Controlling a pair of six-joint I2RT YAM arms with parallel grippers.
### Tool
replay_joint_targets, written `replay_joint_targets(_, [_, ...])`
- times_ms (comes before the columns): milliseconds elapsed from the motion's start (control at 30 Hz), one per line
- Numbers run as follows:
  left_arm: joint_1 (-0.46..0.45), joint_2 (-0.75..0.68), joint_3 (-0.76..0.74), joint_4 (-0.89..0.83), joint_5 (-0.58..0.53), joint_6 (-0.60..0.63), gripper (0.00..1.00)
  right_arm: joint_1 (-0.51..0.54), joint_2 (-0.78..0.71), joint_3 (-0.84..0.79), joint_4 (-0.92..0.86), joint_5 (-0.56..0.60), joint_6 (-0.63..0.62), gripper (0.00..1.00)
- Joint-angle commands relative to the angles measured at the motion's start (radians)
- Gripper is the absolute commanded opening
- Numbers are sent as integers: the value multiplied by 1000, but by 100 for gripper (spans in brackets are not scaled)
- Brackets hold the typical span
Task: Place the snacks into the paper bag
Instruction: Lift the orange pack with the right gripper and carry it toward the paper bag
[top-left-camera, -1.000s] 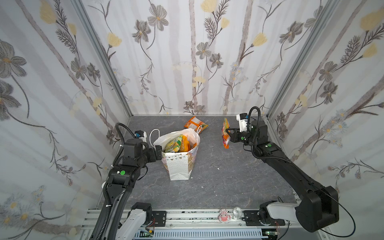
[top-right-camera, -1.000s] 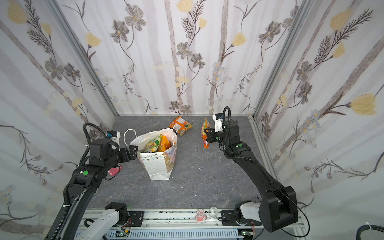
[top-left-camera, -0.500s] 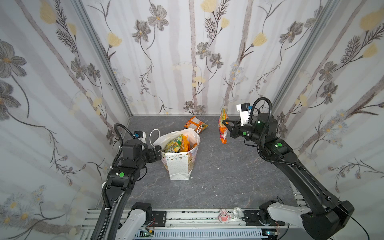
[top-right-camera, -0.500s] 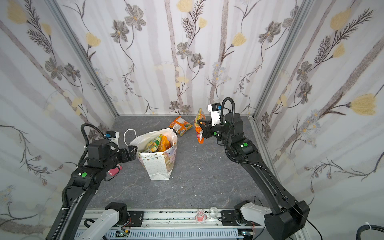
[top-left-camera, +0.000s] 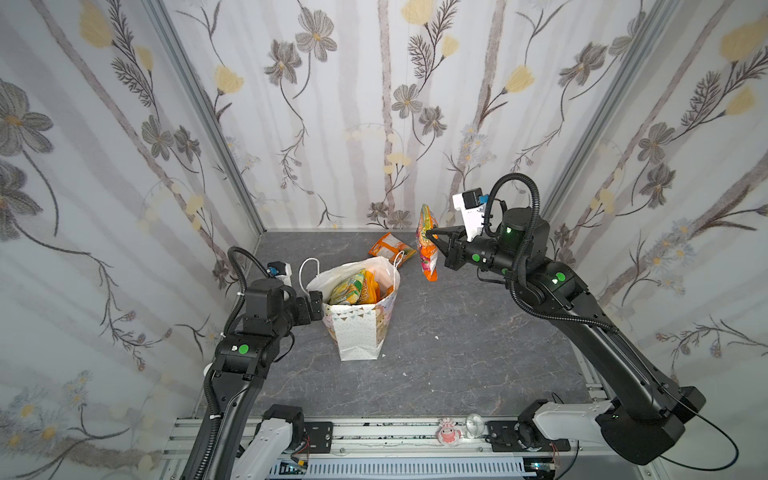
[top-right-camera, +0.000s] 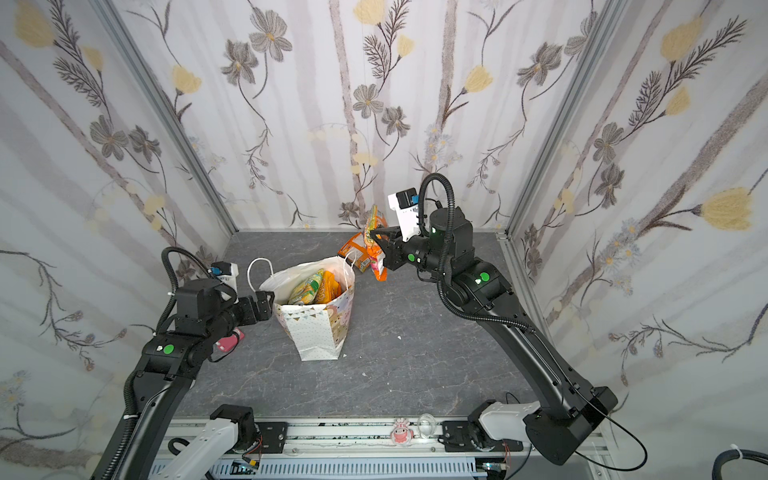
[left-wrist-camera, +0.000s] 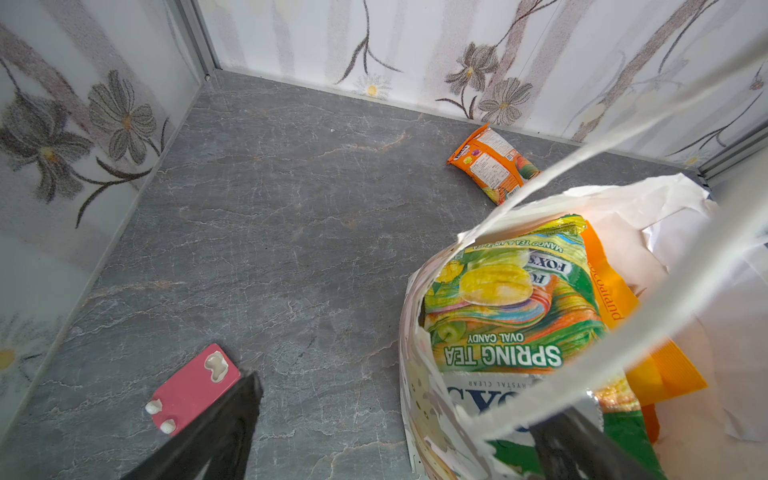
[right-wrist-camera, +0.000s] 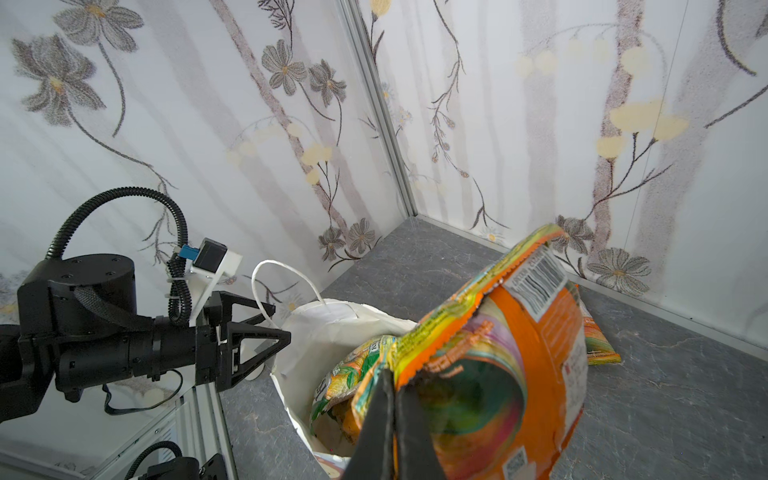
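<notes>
The white paper bag (top-left-camera: 360, 332) (top-right-camera: 318, 332) stands open at mid-table with yellow-green and orange snacks (top-left-camera: 353, 286) (left-wrist-camera: 494, 307) inside. My right gripper (top-left-camera: 428, 237) (top-right-camera: 374, 235) (right-wrist-camera: 392, 374) is shut on the top edge of an orange snack packet (top-left-camera: 428, 249) (right-wrist-camera: 519, 353), which hangs in the air to the right of and behind the bag. Another orange packet (top-left-camera: 390, 246) (left-wrist-camera: 492, 162) lies flat near the back wall. My left gripper (top-left-camera: 318, 299) (left-wrist-camera: 411, 395) is open at the bag's left rim, one finger inside and one outside.
A small pink card (left-wrist-camera: 191, 390) (top-right-camera: 228, 343) lies on the grey table by the left arm. Flowered walls close in the back and both sides. The bag's white cord handles (left-wrist-camera: 582, 166) arch over its mouth.
My right gripper has lifted the orange packet and carried it left, toward the bag. The left arm and the bag have stayed in place.
</notes>
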Motion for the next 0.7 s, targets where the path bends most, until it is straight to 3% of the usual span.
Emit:
replay_joint_targets(0, [1,-1,-2,23,-9,8,100,26,19,50,11,13,-32,0])
replay_joint_targets(667, [1,-7,-2,24,-6,8,100,290,184,309,-75,155,-140,0])
